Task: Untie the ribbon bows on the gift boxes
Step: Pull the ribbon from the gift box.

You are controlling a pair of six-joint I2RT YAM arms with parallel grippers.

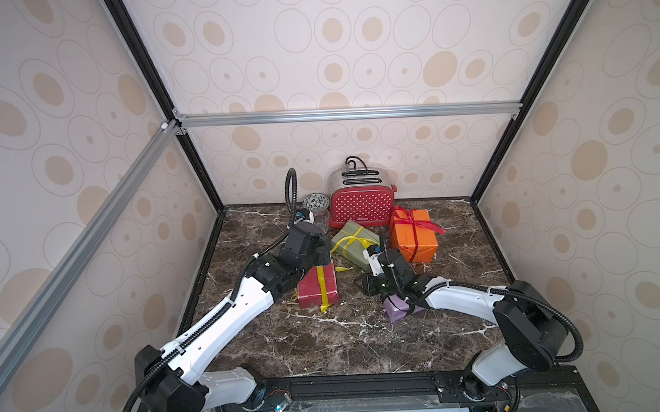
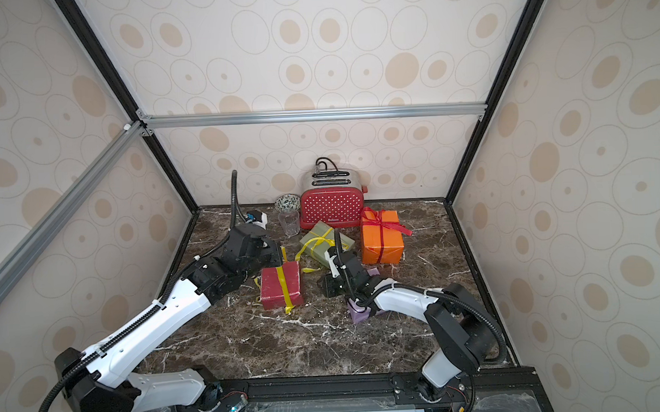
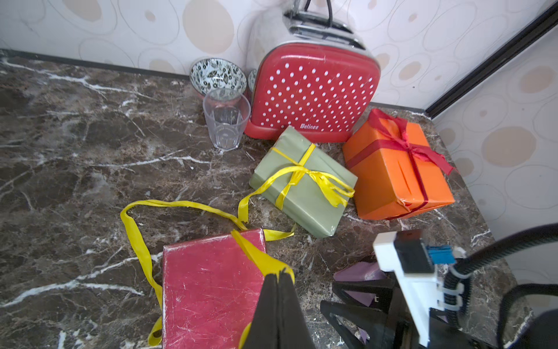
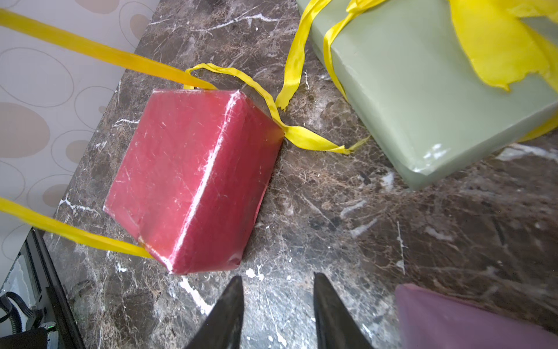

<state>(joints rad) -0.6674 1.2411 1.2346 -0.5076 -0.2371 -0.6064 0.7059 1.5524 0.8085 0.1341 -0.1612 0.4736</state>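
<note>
My left gripper (image 3: 280,272) is shut on the loose yellow ribbon (image 3: 142,241) of the dark red box (image 1: 318,288), well above the box's top. Two strands of the ribbon run taut from the box's ends, and no bow shows on it. The olive green box (image 1: 354,244) carries a tied yellow bow (image 3: 329,187). On the orange box (image 1: 414,236) sits a tied red bow (image 3: 407,145). My right gripper (image 4: 277,281) is open over bare marble, between the red box (image 4: 193,178) and the lilac box (image 4: 468,320). The right arm covers most of the lilac box (image 1: 398,310).
At the back wall stand a red white-dotted toaster (image 1: 360,206), a clear cup (image 1: 321,220) and a patterned bowl (image 1: 316,201). Patterned walls with a black frame enclose the marble top (image 1: 326,346) on three sides.
</note>
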